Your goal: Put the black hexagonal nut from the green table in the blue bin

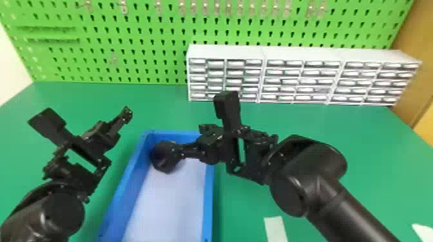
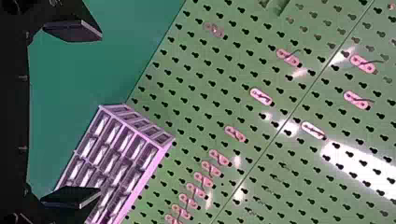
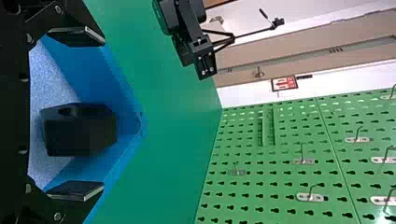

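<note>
The black hexagonal nut (image 1: 167, 157) is inside the outline of the blue bin (image 1: 129, 183), near its far left corner, a little left of centre in the head view. Whether it touches the pale bottom, I cannot tell. In the right wrist view it sits between the right gripper's (image 1: 203, 124) fingers, which are spread wide and apart from it on both sides. That gripper is near the middle of the frame, its arm coming in from the lower right. The left gripper (image 1: 88, 117) is at the left of the frame, left of the bin, its fingers open and empty. The bin stands on the green counter (image 1: 351, 135). Farther out, white drawer units (image 1: 225, 51) line the upper right, before a green pegboard (image 1: 129, 35). A pale strip (image 1: 275, 228) lies at the lower right.
</note>
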